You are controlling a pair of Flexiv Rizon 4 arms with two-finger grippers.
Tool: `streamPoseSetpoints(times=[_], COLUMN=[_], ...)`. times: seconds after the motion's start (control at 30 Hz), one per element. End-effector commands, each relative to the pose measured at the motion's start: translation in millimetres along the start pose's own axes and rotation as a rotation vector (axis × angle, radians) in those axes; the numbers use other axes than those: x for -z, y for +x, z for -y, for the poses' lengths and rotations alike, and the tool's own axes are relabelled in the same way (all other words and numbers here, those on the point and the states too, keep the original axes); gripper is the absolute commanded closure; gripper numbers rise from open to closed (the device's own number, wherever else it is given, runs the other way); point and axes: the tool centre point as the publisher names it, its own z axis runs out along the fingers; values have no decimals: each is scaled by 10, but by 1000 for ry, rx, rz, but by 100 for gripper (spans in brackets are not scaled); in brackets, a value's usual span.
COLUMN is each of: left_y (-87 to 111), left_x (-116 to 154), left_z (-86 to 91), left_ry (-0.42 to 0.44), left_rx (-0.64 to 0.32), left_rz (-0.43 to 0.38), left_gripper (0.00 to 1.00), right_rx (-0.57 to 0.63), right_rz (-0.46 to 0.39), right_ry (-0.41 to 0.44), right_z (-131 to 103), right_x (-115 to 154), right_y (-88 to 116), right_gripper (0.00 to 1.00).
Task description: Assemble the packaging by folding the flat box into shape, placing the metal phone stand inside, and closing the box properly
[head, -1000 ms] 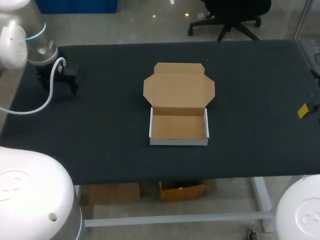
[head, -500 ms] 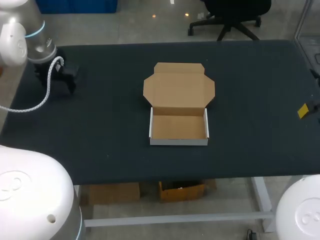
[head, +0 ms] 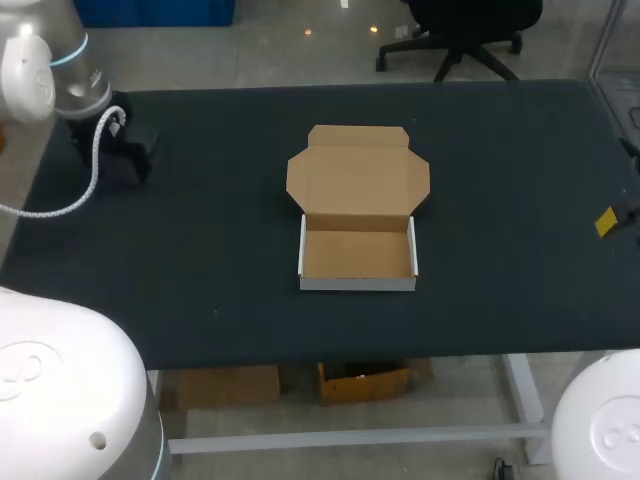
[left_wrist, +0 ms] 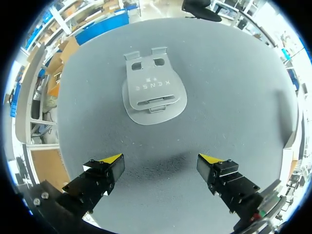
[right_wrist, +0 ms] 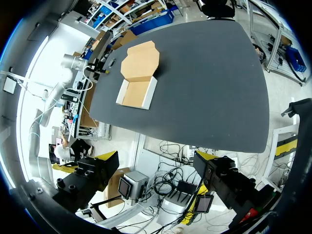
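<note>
Left hand [head: 128, 152] hangs over the far left corner of the black, matt table [head: 200, 250] in the head view, its fingers too dark to make out there. At the table's middle stands the cardboard box [head: 357, 215]: a shallow tray with white outer walls and a brown inside, long axis running left to right. Its lid is laid back flat toward the far side, with a tuck flap on its far edge. In the left wrist view the hand [left_wrist: 160, 161] is wide open and holds nothing. Ahead of it, apart from both fingers, the grey metal phone stand [left_wrist: 153, 90] lies flat on the table, its long axis pointing away from the hand, rounded end nearer, two small tabs and two cutouts at the far end. In the right wrist view the right hand [right_wrist: 157, 158] is wide open and empty, off the table's edge, well apart from the box [right_wrist: 139, 78].
</note>
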Motion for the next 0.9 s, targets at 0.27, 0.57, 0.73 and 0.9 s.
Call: streamPoseSetpoints(times=[0.27,0.57,0.73,0.9], left_y=[-59,-84,-83,-57], left_x=[-35,-52,-52,-21], left_z=[136,189,195,172], left_ry=[-9,-10,-8,-14], left_rx=[-7,1,-7,-38], left_rz=[7,6,4,14], left_gripper=[0,0,0,0], right_rx=[1,1,1,1], right_rz=[-1,-1,-1,-1], right_ry=[1,1,1,1], right_z=[8,8,8,8], right_x=[18,18,18,18], right_y=[8,8,8,8], right_gripper=[0,0,0,0])
